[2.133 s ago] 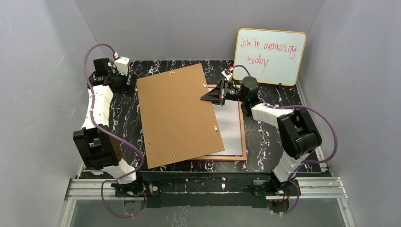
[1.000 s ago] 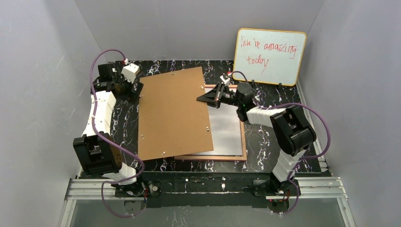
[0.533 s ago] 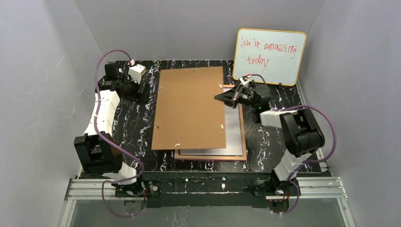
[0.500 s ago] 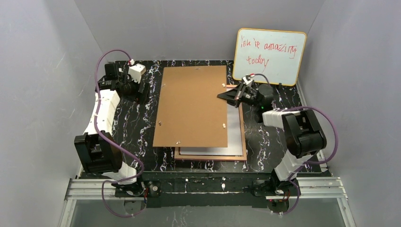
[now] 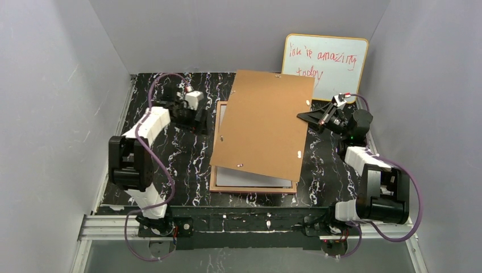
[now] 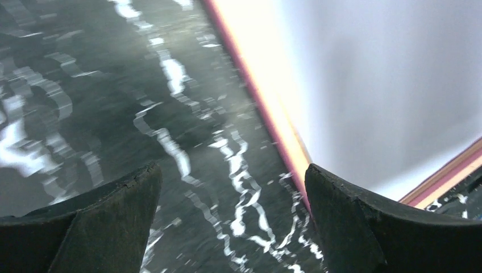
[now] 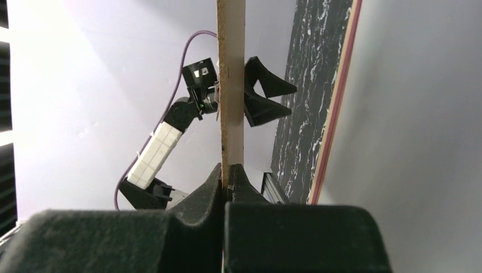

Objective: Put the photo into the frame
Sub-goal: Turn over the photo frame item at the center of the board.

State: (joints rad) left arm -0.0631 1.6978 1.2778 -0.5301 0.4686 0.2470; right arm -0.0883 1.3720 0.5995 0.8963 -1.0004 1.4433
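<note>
One frame [image 5: 250, 189] is lying flat mid-table [image 5: 170, 153], reverse up, with one photo [image 5: 239, 178] resting white-back-up inside it. One brown board [image 5: 264, 122] is hanging tilted over both, and the right gripper [image 7: 227, 170] is clamping its 3 o'clock edge. The left gripper [image 6: 230, 176] is hovering by the frame's 10 o'clock edge, jaws wide apart and holding nothing. One whiteboard [image 5: 324, 65] is leaning at 1 o'clock.

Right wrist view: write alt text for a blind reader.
The right claw is shut on the brown backing board, seen edge-on. Beyond it are the open left claw and the pink frame on the black marbled table.
</note>
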